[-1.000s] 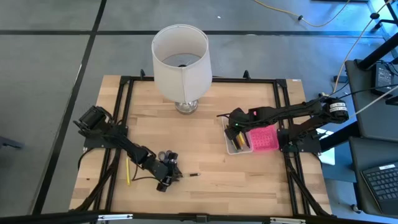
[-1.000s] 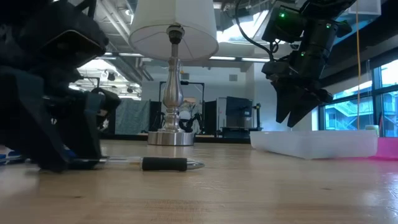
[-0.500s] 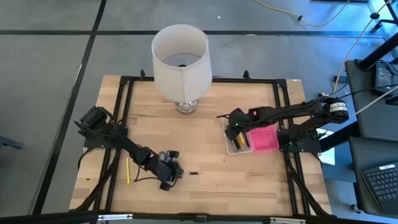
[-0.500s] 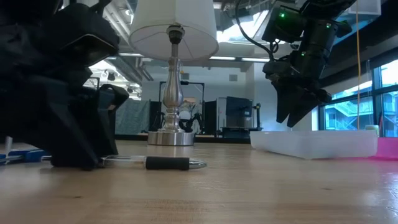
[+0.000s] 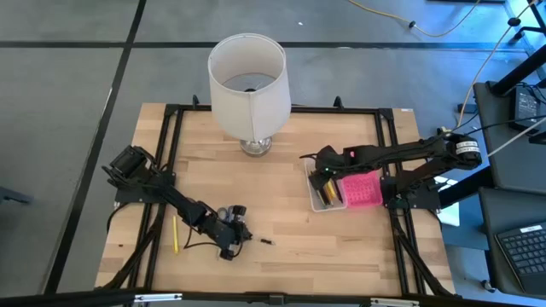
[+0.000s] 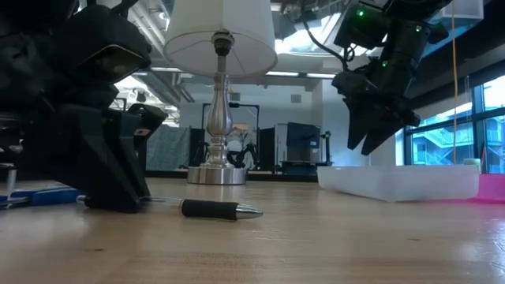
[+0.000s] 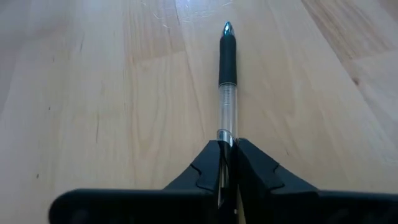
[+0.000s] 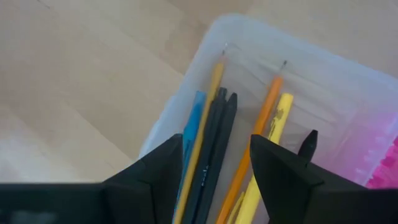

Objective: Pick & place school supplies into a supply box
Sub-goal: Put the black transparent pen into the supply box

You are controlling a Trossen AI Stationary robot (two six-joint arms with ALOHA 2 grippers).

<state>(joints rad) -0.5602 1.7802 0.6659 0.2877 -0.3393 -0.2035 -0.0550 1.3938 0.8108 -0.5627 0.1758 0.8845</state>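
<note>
A pen (image 7: 227, 81) with a clear barrel, a black grip and a silver tip lies on the wooden table near its front edge, and my left gripper (image 7: 227, 149) is shut on it. From above, the gripper (image 5: 235, 240) sits left of the pen's dark grip (image 5: 266, 242). A yellow pencil (image 5: 176, 234) lies flat farther left. The clear supply box (image 5: 323, 192) holds orange and yellow pencils (image 8: 264, 130), dark pens (image 8: 214, 149) and a blue pen (image 8: 191, 134). A pink basket (image 5: 360, 189) lies beside it. My right gripper (image 8: 214, 152) hangs open above the box. My left gripper pinches the pen's clear barrel (image 7: 226, 127) between its two fingers, behind the black grip. The fingers come slanting down from the table's left side and lie along the pen. The pen lies on the table (image 6: 213, 209), tip pointing away; its rear end is hidden under the gripper.
A white lamp (image 5: 247, 81) with a metal base stands at the far middle of the table. A black frame (image 5: 171, 119) runs along the table's edges. A blue thing (image 6: 43, 194) lies on the table behind my left gripper. Bare wood stretches between the pen and the box.
My left gripper has shut on the pen's barrel and tipped a little while staying in place. The pen has stayed on the table, turned only slightly.
</note>
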